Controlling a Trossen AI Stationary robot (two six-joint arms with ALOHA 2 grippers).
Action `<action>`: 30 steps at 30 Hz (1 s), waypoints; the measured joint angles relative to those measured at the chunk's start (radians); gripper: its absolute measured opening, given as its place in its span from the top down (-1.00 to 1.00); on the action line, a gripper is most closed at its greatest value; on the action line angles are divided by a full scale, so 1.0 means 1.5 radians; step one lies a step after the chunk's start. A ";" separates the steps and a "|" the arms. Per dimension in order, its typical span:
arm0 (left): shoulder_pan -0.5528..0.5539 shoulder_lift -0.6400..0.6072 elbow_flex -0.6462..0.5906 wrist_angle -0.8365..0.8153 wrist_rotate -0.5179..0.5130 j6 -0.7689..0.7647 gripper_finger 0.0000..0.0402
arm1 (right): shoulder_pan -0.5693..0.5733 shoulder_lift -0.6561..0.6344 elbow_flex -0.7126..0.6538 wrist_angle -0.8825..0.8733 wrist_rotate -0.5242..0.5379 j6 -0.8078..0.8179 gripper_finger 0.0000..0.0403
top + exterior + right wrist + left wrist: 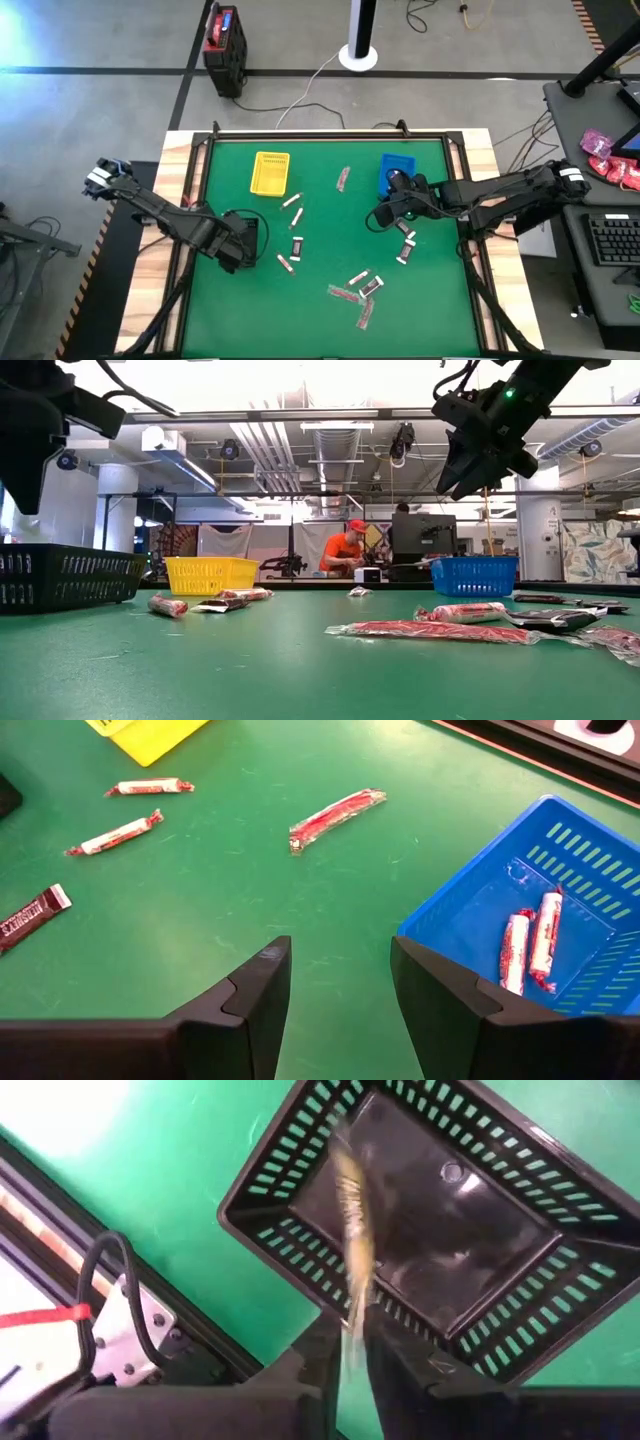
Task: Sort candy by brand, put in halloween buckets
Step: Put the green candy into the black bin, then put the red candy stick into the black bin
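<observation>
step: mid-sort; left arm looks to be at the drop, right arm between picks, my read.
left gripper (352,1365): over the black bin (420,1230) near the table's left edge, fingers pinched narrow on a thin blurred candy (352,1230) that hangs above the bin floor; brand unreadable.
right gripper (340,990): empty, fingers spread wide, raised above the green mat (200,910) just beside the blue bin (570,860).
blue bin contents: two white-and-red bars (530,942) lie inside.
yellow bin (270,172): far left of the mat; whether anything is in it, cannot tell.
loose candy: a long red wrapper (335,817), two white-red bars (150,787), and a dark brown bar (30,917) on the mat ahead of the right gripper; a further cluster (360,290) lies near the front edge.
next move, left: probably open the fingers so the piece falls in the bin.
next move, right: likely pick a white-red bar matching the blue bin's pair, descend with the bar between the fingers.
</observation>
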State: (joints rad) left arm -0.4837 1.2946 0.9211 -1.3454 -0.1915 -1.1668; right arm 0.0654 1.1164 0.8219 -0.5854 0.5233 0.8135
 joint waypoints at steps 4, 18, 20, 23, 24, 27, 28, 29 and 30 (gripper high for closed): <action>0.000 -0.002 0.000 0.000 -0.001 -0.006 0.66 | 0.000 0.000 0.000 0.000 0.000 0.000 0.17; -0.030 -0.053 0.000 0.331 -0.075 0.455 0.42 | 0.006 0.010 0.007 0.161 -0.170 -0.014 0.20; -0.038 -0.070 0.000 0.406 -0.075 0.580 0.44 | 0.015 0.028 0.019 0.166 -0.211 0.002 0.23; -0.039 -0.103 0.000 0.481 -0.076 0.701 0.47 | 0.038 0.078 0.045 0.165 -0.268 -0.015 0.27; -0.037 -0.115 0.000 0.493 -0.078 0.727 0.48 | 0.048 0.099 0.055 0.164 -0.284 -0.032 0.28; -0.036 -0.152 -0.001 0.502 -0.107 0.767 0.49 | 0.078 0.162 0.097 0.141 -0.328 -0.109 0.29; -0.036 -0.164 -0.001 0.502 -0.123 0.772 0.49 | 0.090 0.182 0.114 0.117 -0.332 -0.145 0.28; -0.036 -0.176 -0.001 0.500 -0.140 0.774 0.49 | 0.102 0.203 0.131 0.087 -0.332 -0.180 0.28; -0.036 -0.187 -0.001 0.496 -0.151 0.774 0.50 | 0.114 0.224 0.150 0.057 -0.332 -0.212 0.27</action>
State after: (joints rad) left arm -0.5372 1.0140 0.9198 -0.6008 -0.4182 -0.0054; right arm 0.2362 1.4527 1.0470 -0.5005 0.0252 0.4961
